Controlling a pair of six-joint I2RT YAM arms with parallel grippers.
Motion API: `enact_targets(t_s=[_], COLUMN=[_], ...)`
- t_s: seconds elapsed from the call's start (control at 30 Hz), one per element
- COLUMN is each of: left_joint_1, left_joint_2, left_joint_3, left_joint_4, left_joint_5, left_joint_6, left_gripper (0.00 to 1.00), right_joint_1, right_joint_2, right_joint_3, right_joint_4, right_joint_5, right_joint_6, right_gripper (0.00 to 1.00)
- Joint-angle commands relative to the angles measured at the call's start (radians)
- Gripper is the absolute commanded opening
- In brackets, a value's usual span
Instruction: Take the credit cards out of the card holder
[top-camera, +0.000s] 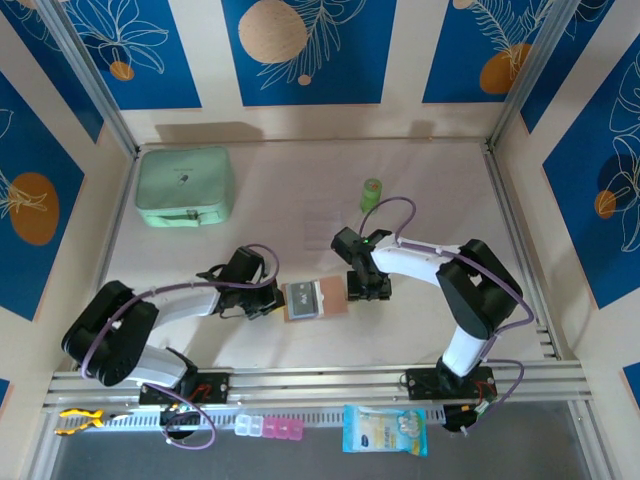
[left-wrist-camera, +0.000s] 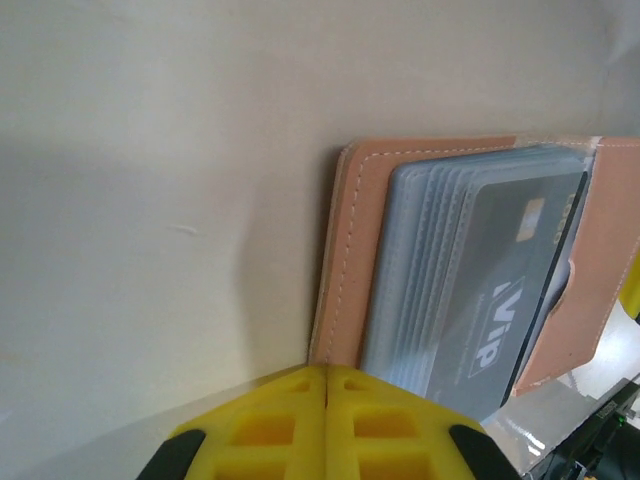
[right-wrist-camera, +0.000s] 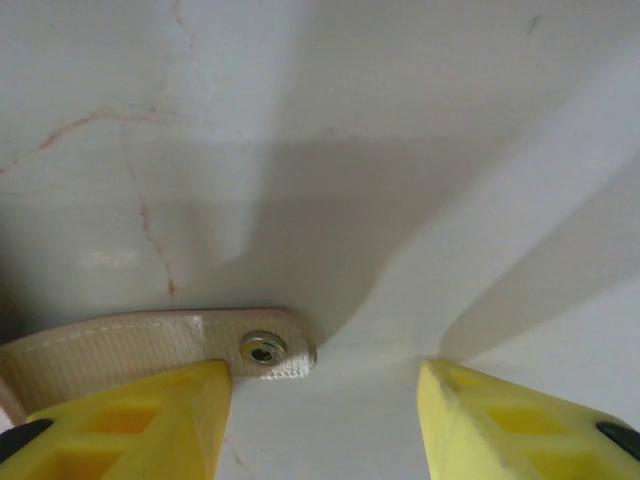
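Now, card holder (top-camera: 314, 300) lies open on table (top-camera: 300, 200), near centre, between both grippers. Credit cards (left-wrist-camera: 500, 290) sit stacked in its grey-blue pockets, dark "VIP" card on top. Left gripper (left-wrist-camera: 327, 385): fingers pressed together, tips at holder's left edge. Right gripper (right-wrist-camera: 325, 385): fingers spread apart, snap tab (right-wrist-camera: 262, 348) just beside one finger. Mint-green pouch (top-camera: 186, 186) far left.
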Motion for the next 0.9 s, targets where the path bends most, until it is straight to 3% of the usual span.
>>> enact_targets(t_s=[0.0, 0.5, 0.87], left_joint_1=[-0.002, -0.002, -0.003], left_joint_2=[0.026, 0.007, 0.011], left_joint_3=[0.010, 0.039, 0.028], left_joint_4=[-0.027, -0.067, -0.062], left_joint_5=[0.003, -0.011, -0.015], left_joint_6=[0.023, 0.048, 0.048], left_gripper=[0.02, 0.01, 0.01], right_joint_1=[-0.005, 0.011, 0.148], right_joint_2=[0.029, -0.096, -0.052], right_joint_3=[-0.016, 0.084, 0.329], right_joint_4=[-0.015, -0.138, -0.234], right_joint_5=[0.012, 0.042, 0.027], right_joint_6=[0.013, 0.025, 0.022], right_gripper=[0.54, 0.55, 0.53])
